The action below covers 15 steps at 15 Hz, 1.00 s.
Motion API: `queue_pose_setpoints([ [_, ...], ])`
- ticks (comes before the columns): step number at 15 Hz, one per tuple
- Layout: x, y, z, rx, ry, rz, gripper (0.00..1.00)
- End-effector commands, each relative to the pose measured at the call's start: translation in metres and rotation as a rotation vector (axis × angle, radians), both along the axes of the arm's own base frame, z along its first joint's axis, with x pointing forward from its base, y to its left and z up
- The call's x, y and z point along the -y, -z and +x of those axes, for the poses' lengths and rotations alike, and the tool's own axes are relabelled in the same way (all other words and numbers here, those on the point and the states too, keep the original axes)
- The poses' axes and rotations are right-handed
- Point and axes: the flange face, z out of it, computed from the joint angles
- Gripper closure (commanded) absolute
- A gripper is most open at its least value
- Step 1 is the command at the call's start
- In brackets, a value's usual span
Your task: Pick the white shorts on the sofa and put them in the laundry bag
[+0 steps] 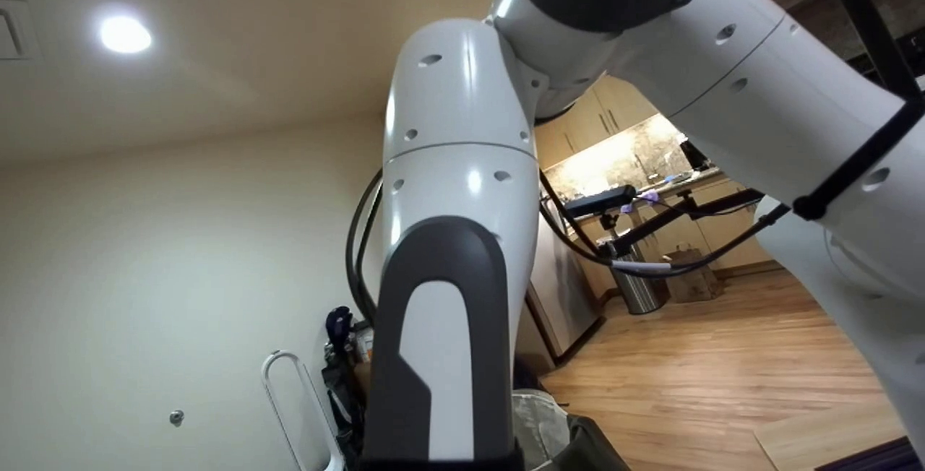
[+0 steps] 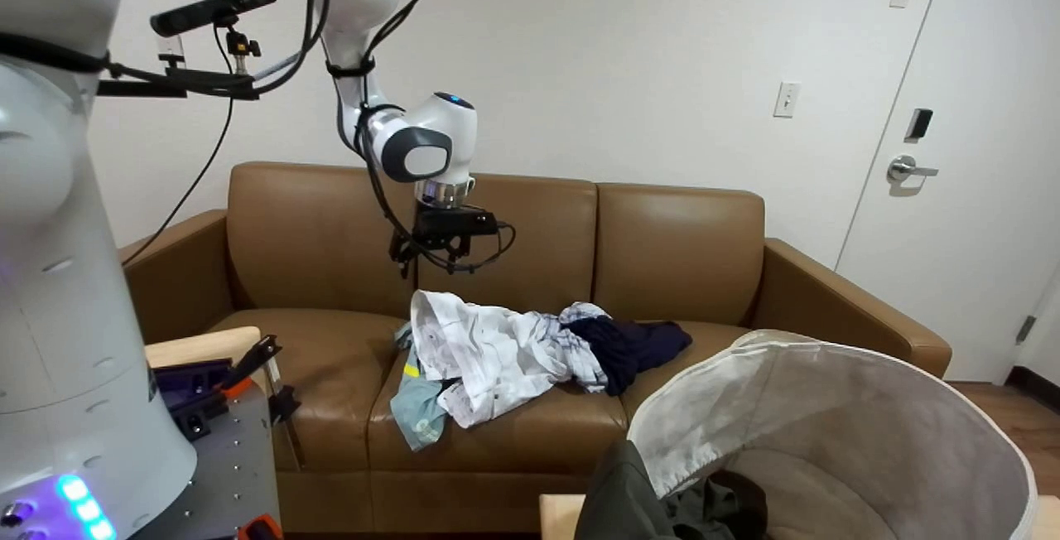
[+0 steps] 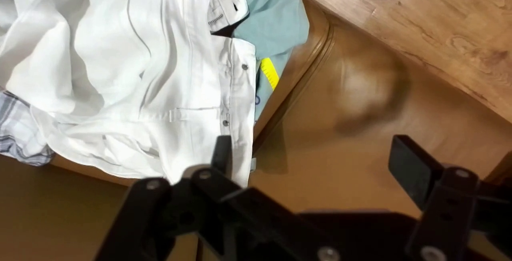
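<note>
The white shorts (image 2: 497, 349) lie crumpled on the seat of the brown leather sofa (image 2: 679, 242), on top of other clothes. In the wrist view the shorts (image 3: 152, 61) fill the upper left, their buttoned waistband facing the gripper. My gripper (image 3: 312, 145) is open and empty; its left finger overlaps the waistband in the picture and its right finger is over bare brown seat. In an exterior view the gripper (image 2: 427, 265) hangs above the shorts' left end, apart from them. The laundry bag (image 2: 712, 403) stands open at the front right; part of it shows at the bottom (image 1: 538, 428).
A blue-green garment (image 2: 418, 407) lies partly under the shorts. A plaid garment (image 2: 580, 354) and a navy one (image 2: 633, 349) lie beside them. Dark cloth (image 2: 716, 507) shows inside the bag. A camera on a mount (image 2: 214, 8) stands near the arm. The wall is behind the sofa.
</note>
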Motion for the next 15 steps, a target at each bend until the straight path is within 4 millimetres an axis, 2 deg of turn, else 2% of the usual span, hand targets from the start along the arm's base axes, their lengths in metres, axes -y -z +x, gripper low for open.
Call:
queue_pose_setpoints([
  [1,-0.014,0.045,0.024,-0.056,-0.091,-0.041,0.00],
  [5,-0.015,0.097,0.053,-0.092,-0.215,-0.161,0.00],
  [7,-0.026,0.119,0.066,-0.097,-0.239,-0.168,0.00],
  [9,-0.043,0.122,0.078,-0.055,-0.235,-0.136,0.00],
  [10,-0.026,0.118,0.067,-0.080,-0.244,-0.140,0.00],
  [11,-0.031,0.123,0.070,-0.078,-0.245,-0.134,0.00],
  [14,-0.029,0.125,0.070,-0.083,-0.243,-0.133,0.00],
  [15,-0.026,0.124,0.076,-0.037,-0.129,-0.186,0.00],
])
